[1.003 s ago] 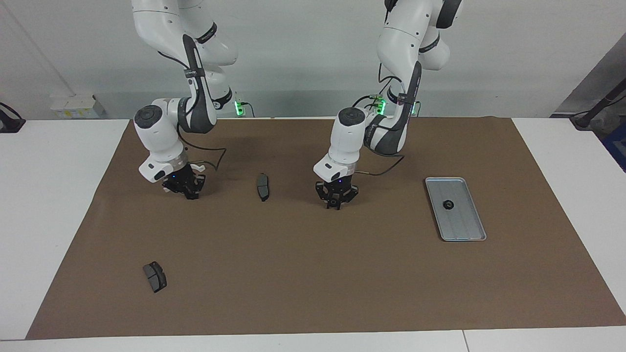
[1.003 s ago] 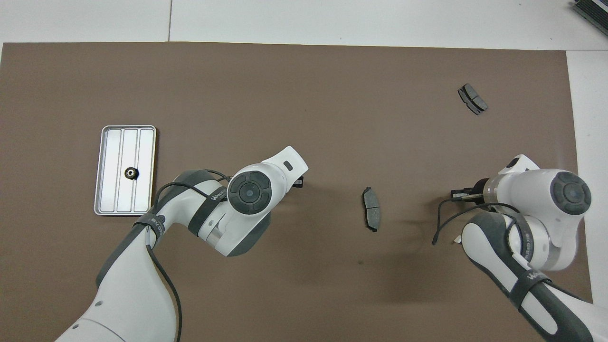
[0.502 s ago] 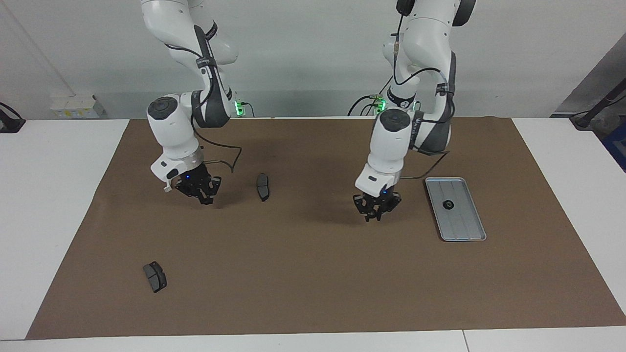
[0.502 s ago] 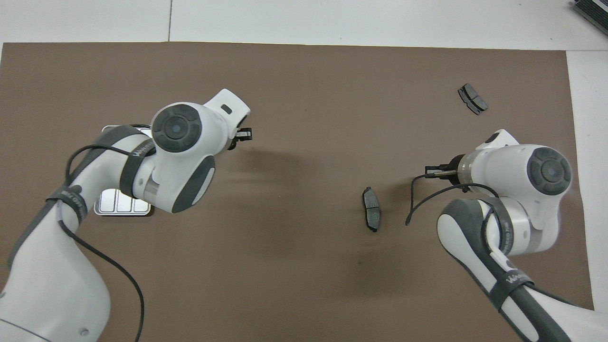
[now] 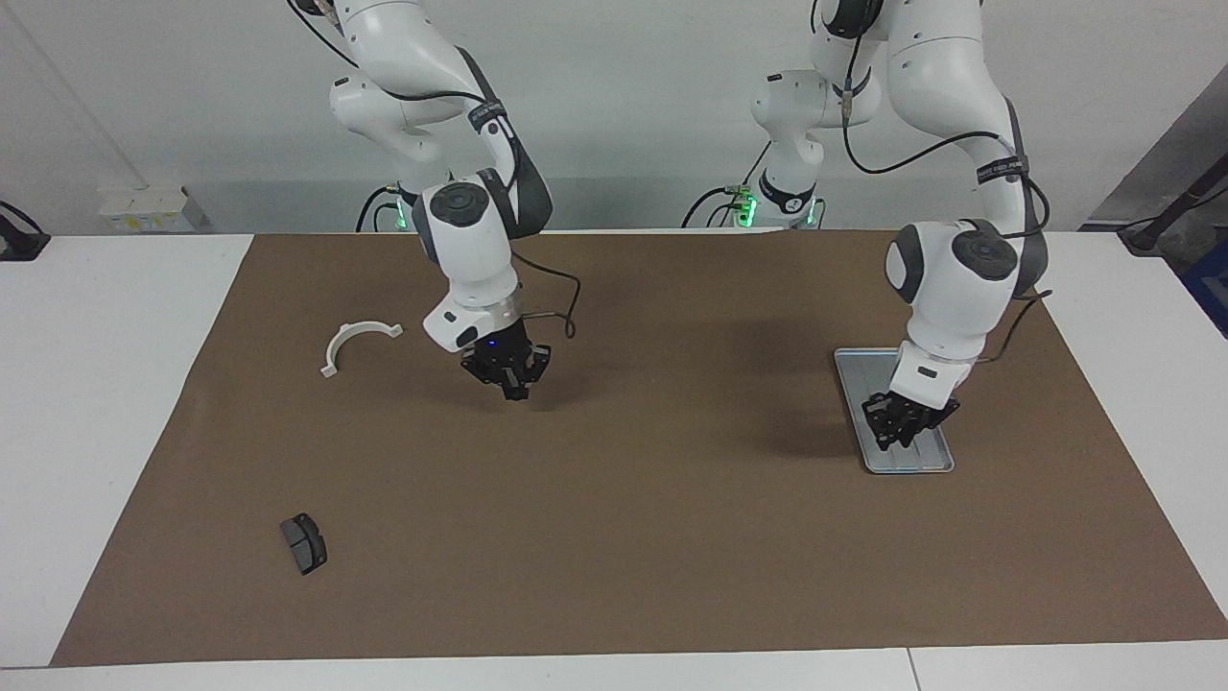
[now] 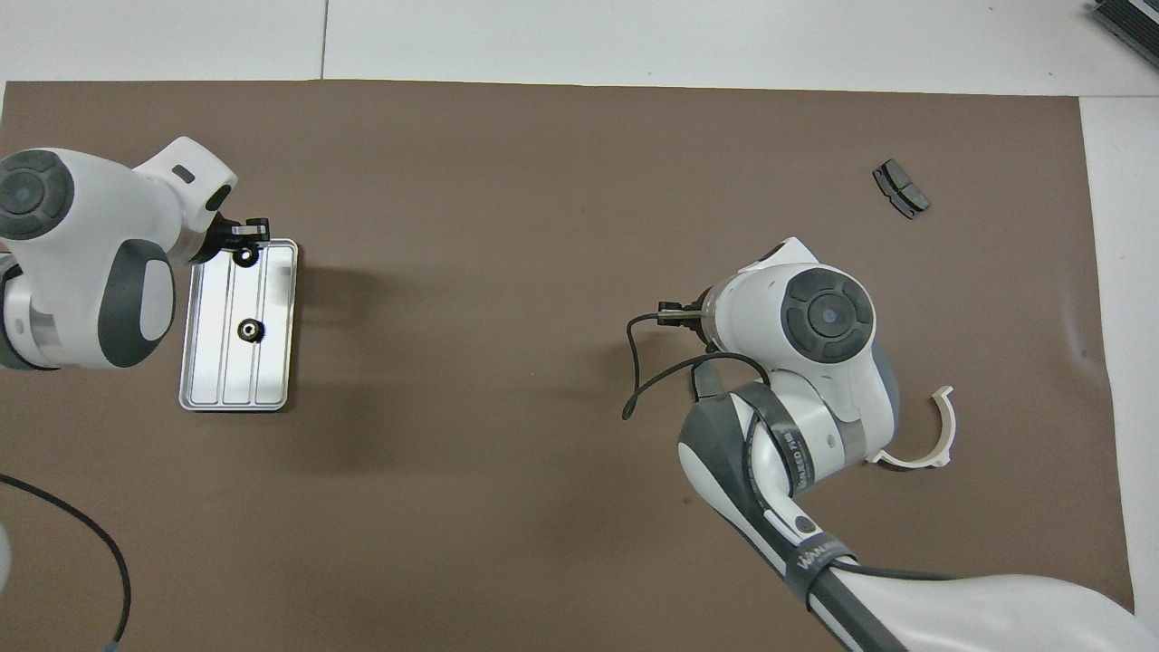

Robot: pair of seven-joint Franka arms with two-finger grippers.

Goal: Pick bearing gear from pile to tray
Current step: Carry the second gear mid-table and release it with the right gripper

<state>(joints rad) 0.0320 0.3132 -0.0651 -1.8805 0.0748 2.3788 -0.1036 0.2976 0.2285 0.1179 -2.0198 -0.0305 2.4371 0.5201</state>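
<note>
The silver tray (image 5: 860,369) lies toward the left arm's end of the table and also shows in the overhead view (image 6: 272,362). One black gear (image 6: 246,331) sits in its middle. My left gripper (image 5: 903,429) is low over the tray; from overhead, the left gripper (image 6: 245,243) is shut on a second small black gear (image 6: 243,258) over the tray's end farther from the robots. My right gripper (image 5: 507,376) hangs low over the mat near the table's middle; it is mostly hidden under its wrist in the overhead view.
A white arc piece (image 5: 355,341) lies toward the right arm's end and also shows in the overhead view (image 6: 937,433). A dark grey brake pad (image 5: 303,543) lies farther from the robots, also seen from overhead (image 6: 900,188). A brown mat (image 5: 614,537) covers the table.
My left gripper has travelled from the middle of the mat to over the tray. My right gripper has moved off the white arc toward the middle and now covers the brake pad that lay there.
</note>
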